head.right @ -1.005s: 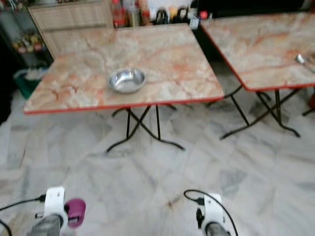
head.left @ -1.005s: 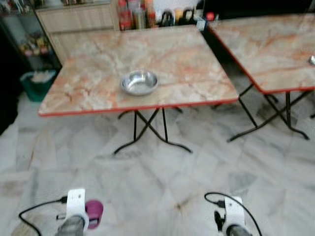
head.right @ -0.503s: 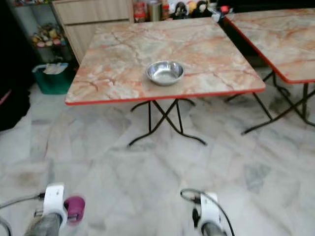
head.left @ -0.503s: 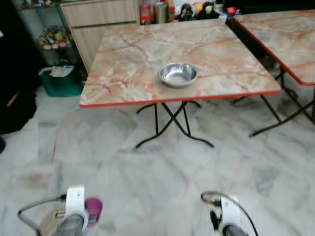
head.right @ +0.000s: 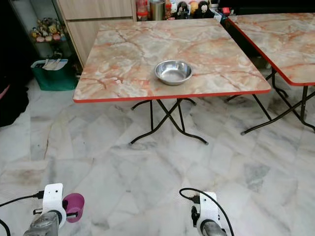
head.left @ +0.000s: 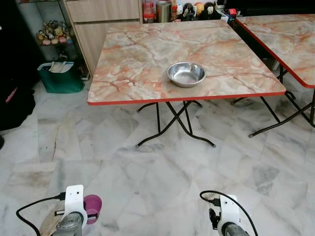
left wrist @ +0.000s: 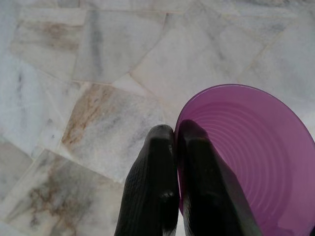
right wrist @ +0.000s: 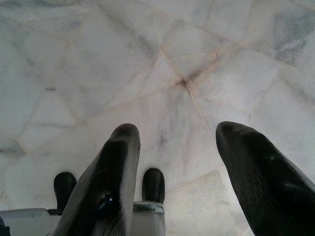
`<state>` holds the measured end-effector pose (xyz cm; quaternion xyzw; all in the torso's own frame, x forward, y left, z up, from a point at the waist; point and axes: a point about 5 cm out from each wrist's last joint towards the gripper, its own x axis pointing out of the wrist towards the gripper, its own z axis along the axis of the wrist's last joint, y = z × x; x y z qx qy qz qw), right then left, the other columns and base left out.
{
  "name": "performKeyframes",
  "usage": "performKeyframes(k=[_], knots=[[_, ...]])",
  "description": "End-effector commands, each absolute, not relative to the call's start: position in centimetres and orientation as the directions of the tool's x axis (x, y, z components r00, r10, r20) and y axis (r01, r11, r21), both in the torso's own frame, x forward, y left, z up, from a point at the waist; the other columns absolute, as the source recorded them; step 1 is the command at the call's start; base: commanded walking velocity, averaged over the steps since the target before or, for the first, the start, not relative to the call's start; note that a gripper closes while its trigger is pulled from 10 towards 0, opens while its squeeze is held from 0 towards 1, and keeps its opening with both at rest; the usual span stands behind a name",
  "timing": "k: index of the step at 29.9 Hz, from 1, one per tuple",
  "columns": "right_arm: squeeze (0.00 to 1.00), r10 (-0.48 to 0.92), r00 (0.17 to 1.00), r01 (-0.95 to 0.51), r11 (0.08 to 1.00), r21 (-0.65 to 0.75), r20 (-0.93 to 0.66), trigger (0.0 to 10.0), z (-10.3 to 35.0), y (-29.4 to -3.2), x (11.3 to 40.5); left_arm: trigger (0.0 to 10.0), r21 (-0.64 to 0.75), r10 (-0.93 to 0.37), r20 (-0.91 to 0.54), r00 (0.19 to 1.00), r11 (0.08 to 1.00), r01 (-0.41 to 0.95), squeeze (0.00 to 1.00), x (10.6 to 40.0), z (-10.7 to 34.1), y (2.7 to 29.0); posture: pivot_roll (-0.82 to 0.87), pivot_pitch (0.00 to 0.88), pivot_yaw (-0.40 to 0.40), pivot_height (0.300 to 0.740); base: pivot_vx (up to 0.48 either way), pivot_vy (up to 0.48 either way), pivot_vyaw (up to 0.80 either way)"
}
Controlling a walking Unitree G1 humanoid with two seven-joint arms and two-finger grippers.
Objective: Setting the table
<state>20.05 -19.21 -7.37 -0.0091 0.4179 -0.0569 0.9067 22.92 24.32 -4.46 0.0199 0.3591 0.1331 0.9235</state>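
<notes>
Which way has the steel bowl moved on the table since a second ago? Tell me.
No. The steel bowl sits at the same spot on the marble table, near its front edge; the camera shifted, not the bowl.

Bright, even indoor light; sharp frames, soft shadows, dim left edge.

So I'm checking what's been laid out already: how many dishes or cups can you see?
2: a metal bowl on the near marble table, towards its front edge, and a purple cup pinched by its rim in the left end effector, low over the floor. More may be outside the frame.
</notes>
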Motion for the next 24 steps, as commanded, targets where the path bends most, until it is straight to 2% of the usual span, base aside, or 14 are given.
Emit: performKeyframes(k=[1, 24], knots=[[0.00, -0.110, 0.642, 0.097, 0.993, -0.062, -0.759, 10.0, -7.39, -19.21, 20.02, 10.0, 0.128, 0.264, -0.670, 0.694, 0.962, -0.242, 0.00, 22.58, -4.75, 24.20, -0.04, 0.090, 0.033, 0.740, 0.360, 0.000, 0.00], [0.00, -0.099, 0.635, 0.090, 0.994, -0.055, -0.766, 10.0, -7.58, -19.13, 19.68, 10.0, 0.126, 0.256, -0.677, 0.691, 0.964, -0.234, 0.00, 22.51, -4.88, 23.98, -0.04, 0.046, 0.037, 0.740, 0.390, 0.000, 0.00]])
